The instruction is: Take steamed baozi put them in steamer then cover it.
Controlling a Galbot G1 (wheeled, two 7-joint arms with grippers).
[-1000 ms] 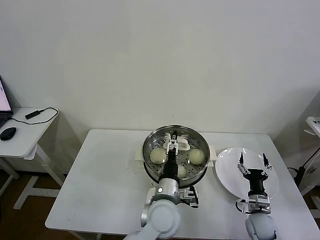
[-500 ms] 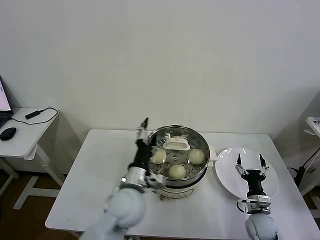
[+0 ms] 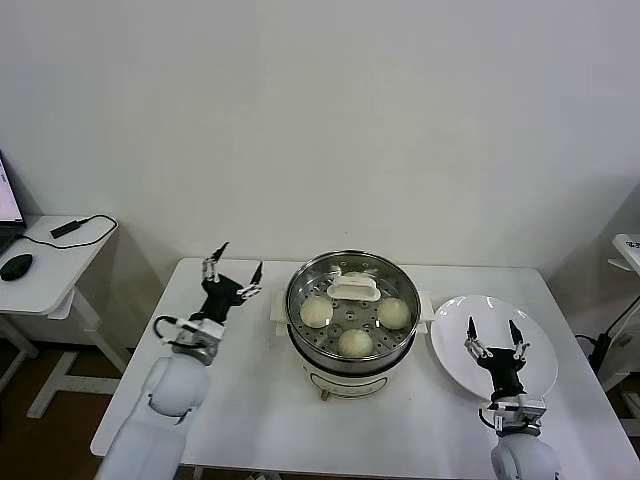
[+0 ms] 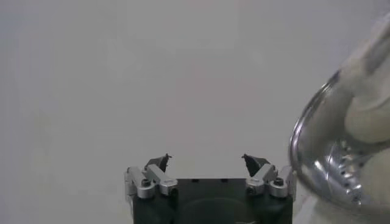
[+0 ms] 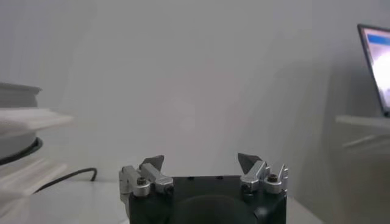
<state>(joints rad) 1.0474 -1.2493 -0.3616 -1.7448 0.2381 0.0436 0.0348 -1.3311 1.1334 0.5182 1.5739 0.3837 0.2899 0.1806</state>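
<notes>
- Three steamed baozi, cream-white and domed, are seen resting on the perforated floor of the steamer, a shiny steel basket set on a white cooker base at the middle of the white table.
- The cover is shown only as a white handle above the far side of the basket; its clear glass cannot be made out, so whether it is seated on the rim cannot be told.
- The left gripper is held above the table just left of the steamer, its fingers spread wide and nothing gripped or touched.
- The right gripper is raised over the white plate to the right of the steamer, its fingers likewise fully parted and bare.
- A side desk with a mouse is seen at far left.
</notes>
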